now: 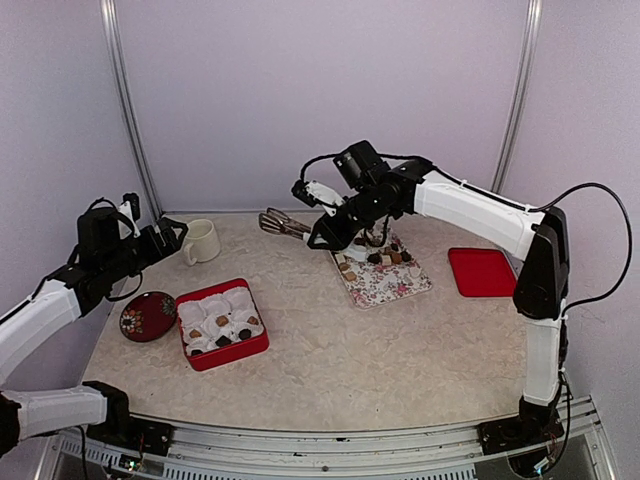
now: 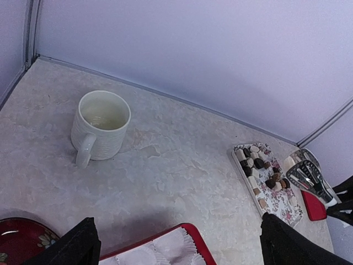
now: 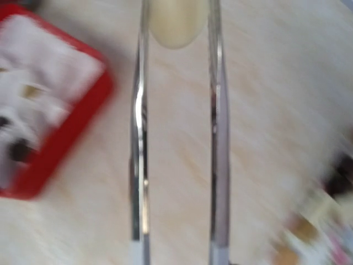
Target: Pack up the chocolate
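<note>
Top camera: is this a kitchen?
Probably not; more a robot test booth: plain walls round one table, a left arm and a right arm at its edge, the right holding tongs.

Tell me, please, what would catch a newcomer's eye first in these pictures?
Most striking is the red box at the front left of the table, lined with white paper cups, a few of them holding chocolate. Further back and to the right, a floral tray carries many more loose pieces. The right gripper hangs by the tray's far left end, holding metal tongs.
</note>
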Available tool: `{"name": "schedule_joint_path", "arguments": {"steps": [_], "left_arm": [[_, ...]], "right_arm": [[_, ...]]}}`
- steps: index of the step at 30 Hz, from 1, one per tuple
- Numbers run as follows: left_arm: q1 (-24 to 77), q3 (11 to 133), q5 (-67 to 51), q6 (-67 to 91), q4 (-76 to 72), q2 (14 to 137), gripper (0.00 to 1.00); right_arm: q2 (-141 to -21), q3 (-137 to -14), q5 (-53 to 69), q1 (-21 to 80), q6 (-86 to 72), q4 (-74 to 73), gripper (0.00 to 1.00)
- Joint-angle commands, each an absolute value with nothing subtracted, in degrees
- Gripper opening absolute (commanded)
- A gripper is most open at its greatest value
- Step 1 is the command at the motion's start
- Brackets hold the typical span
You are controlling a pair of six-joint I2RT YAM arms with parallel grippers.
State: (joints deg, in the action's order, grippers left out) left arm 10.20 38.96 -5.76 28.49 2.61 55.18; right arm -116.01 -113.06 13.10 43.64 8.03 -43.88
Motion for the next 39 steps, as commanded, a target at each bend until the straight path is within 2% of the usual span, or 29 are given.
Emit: {"name": "schedule_joint_path", "arguments": {"steps": [1, 7, 15, 39], "left_arm": [[9.32, 39.83, -6.28, 29.74, 2.23, 54.44, 0.99], [9.06, 39.6, -6.21, 29.63, 3.34, 53.1, 0.99], [8.87, 38.94, -6.07, 29.87, 4.08, 51.62, 0.99], [8.6, 38.15, -6.17, 29.84, 4.83, 49.48, 0.99]], "right_arm": [[-122.33, -118.74, 16.62, 49.09, 7.11, -41.62, 0.29], [-130.6, -127.21, 17.58, 54.3, 6.38, -41.2, 0.29], [-137.33, -129.83, 20.59, 58.45, 3.24, -37.66, 0.28], [-148.75, -142.48, 23.55, 60.16, -1.95, -35.55, 0.31]]}}
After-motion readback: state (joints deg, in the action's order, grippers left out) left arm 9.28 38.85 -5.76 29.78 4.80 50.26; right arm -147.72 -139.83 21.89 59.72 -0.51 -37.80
